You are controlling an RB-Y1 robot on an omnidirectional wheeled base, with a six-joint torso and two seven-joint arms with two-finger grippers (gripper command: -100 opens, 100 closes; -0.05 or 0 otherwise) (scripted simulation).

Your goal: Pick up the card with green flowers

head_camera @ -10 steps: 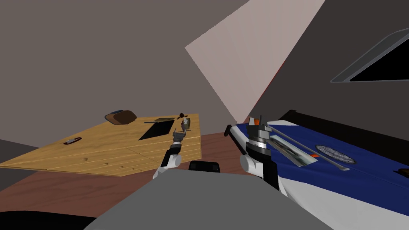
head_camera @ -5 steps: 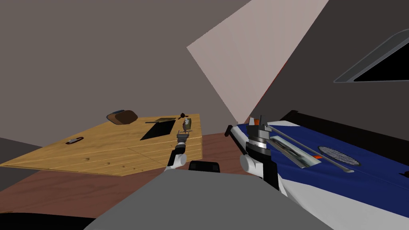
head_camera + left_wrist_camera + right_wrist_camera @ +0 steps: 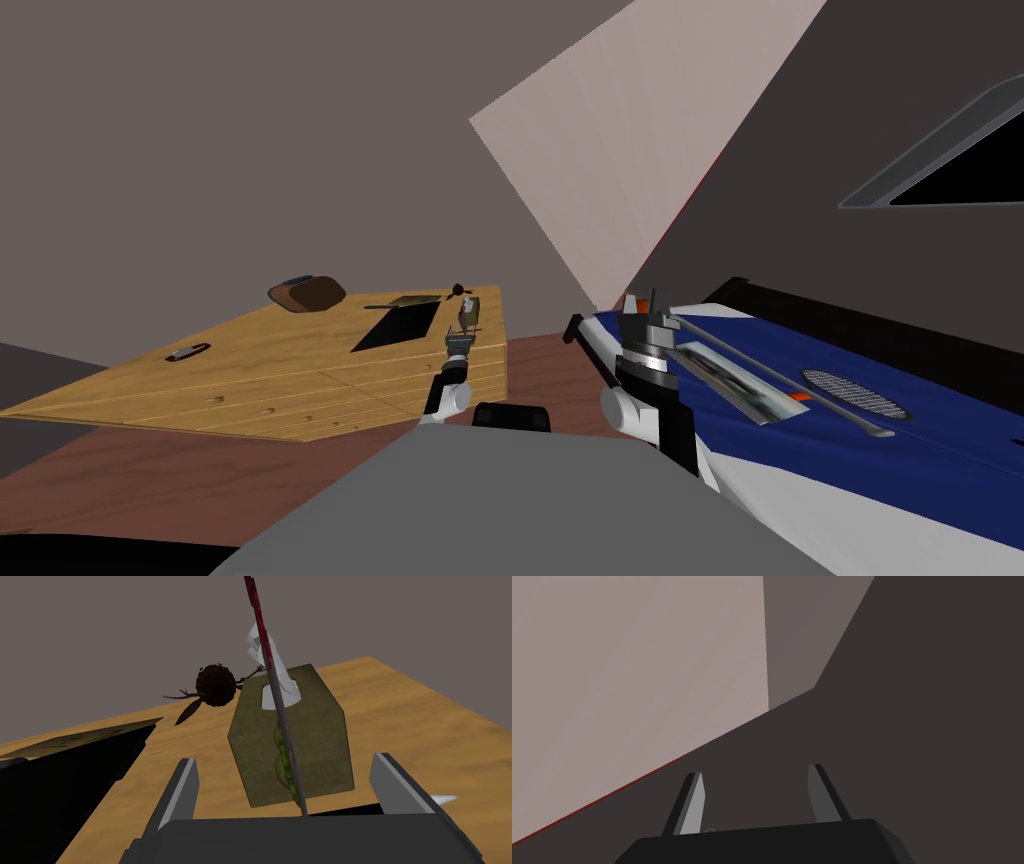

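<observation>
Wooden table (image 3: 250, 370): olive tissue box (image 3: 320, 726) with white tissue (image 3: 289, 685) sticking out, dark brown spiky ball figure (image 3: 215, 685) just beside it, black flat slab (image 3: 50, 791) near. Brown rounded object (image 3: 310, 293) at the far corner. Blue-covered surface (image 3: 960, 445) bears an oval mesh racket (image 3: 855, 393).

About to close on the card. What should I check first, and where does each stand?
1. Left claw open: ok.
2. Card standing edge-on between its fingers, near mid-gap: ok.
3. Fingers touching card: not ok, both clear of it.
4. Gap between card and tissue box behind it: cannot tell.
5. Right claw open, holding nothing: ok.
</observation>
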